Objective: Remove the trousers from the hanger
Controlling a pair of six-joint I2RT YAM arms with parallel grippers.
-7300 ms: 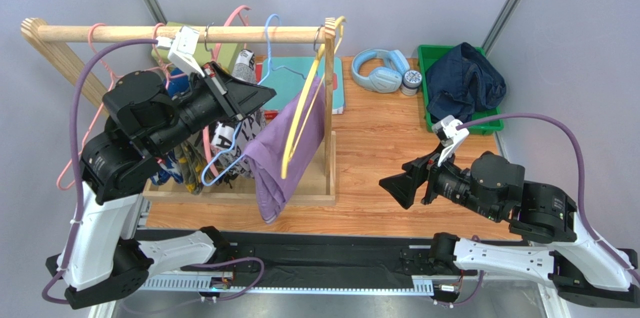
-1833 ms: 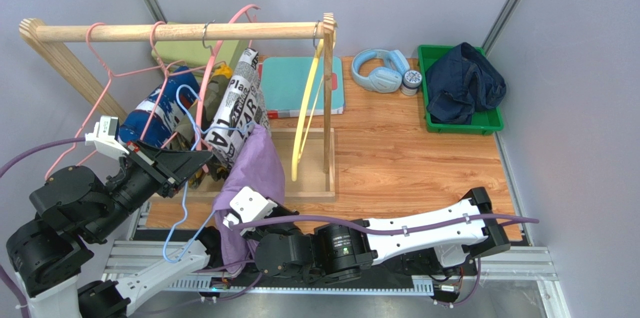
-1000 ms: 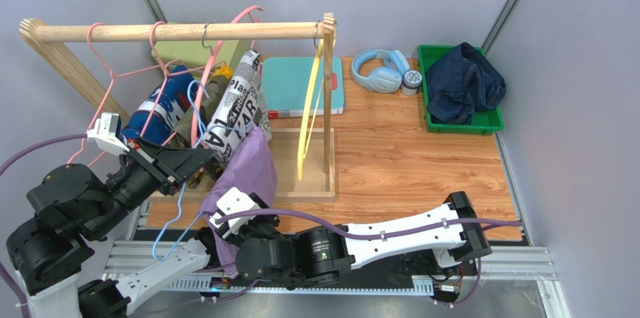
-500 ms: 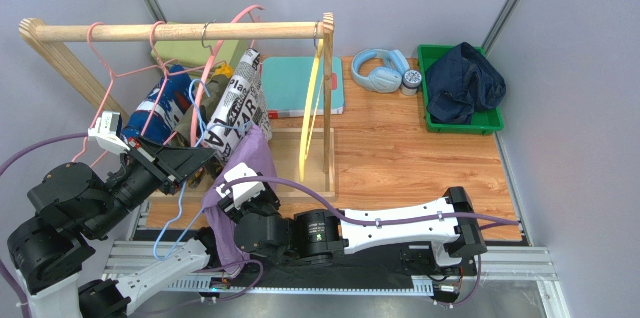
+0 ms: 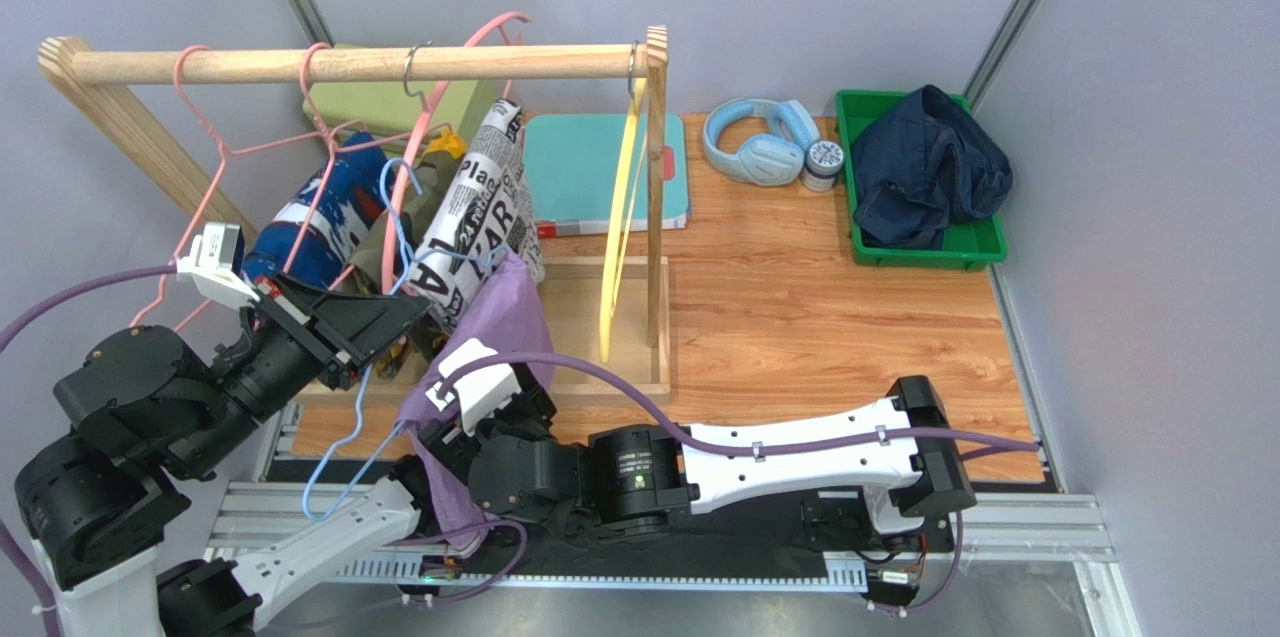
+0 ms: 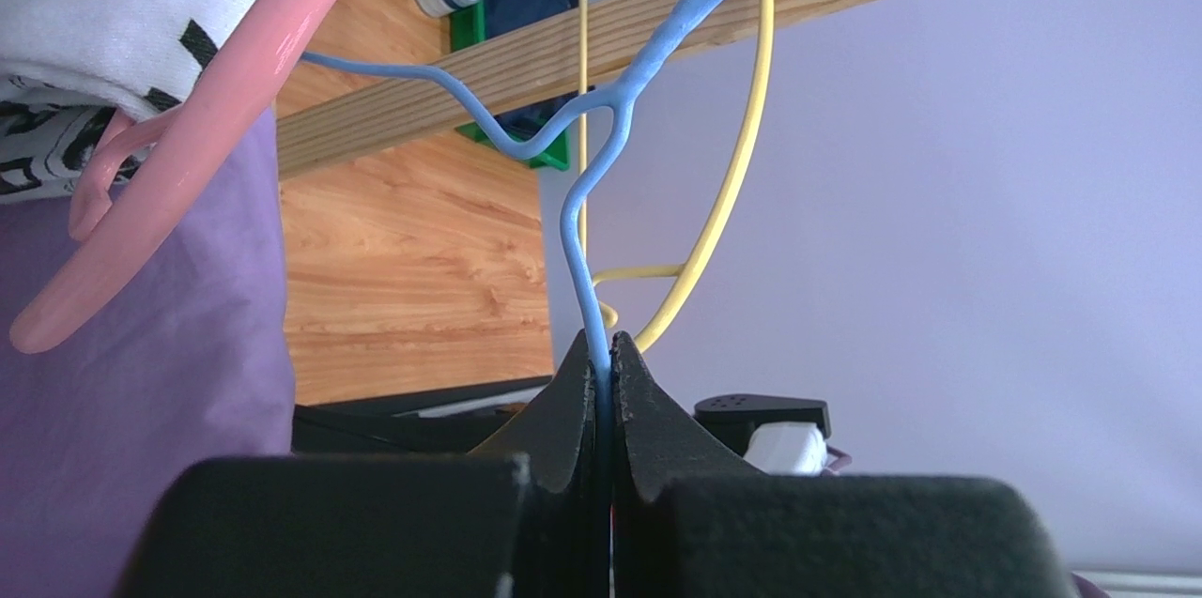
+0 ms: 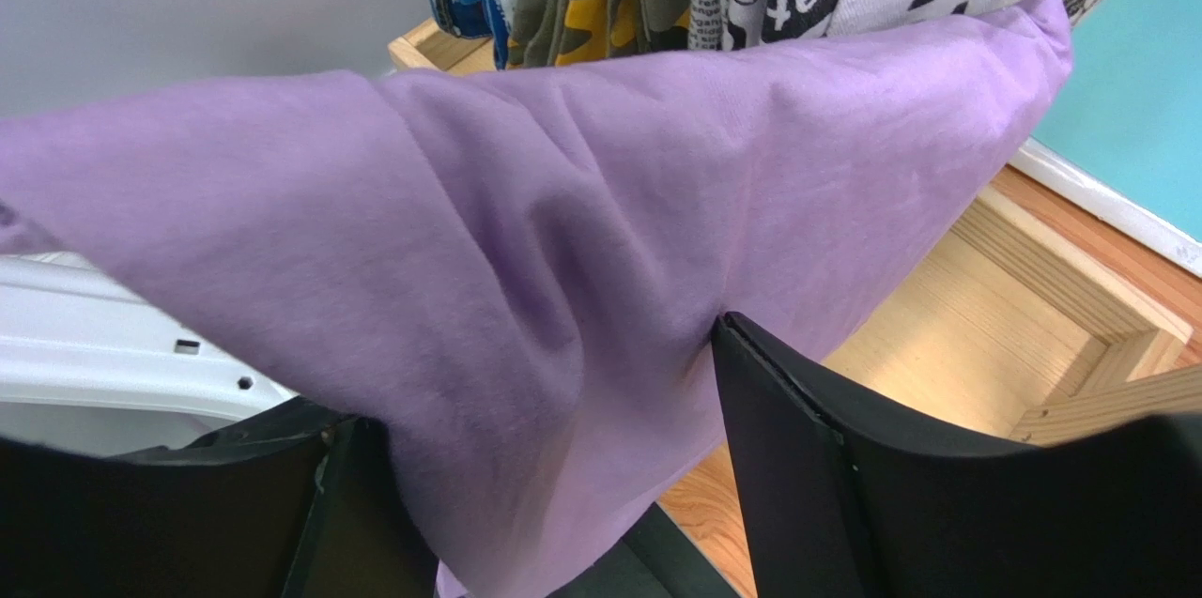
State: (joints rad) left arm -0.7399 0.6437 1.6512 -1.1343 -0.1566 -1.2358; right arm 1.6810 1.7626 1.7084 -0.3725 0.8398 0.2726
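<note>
The purple trousers hang folded over the lower bar of a blue wire hanger, which is off the rail and held low at the front left. My left gripper is shut on the blue hanger's wire near its hook; the top view shows this gripper just left of the cloth. My right gripper is open, one finger on each side of a hanging fold of the trousers. In the top view its fingers show over the cloth.
The wooden rail carries pink hangers with a printed white garment and a blue one, and an empty yellow hanger. A teal book, blue headphones and a green bin holding dark cloth lie behind.
The right arm has swung across to the front left and come to the trousers, its open fingers now round a fold. The left gripper has held the blue hanger still over the last second.
</note>
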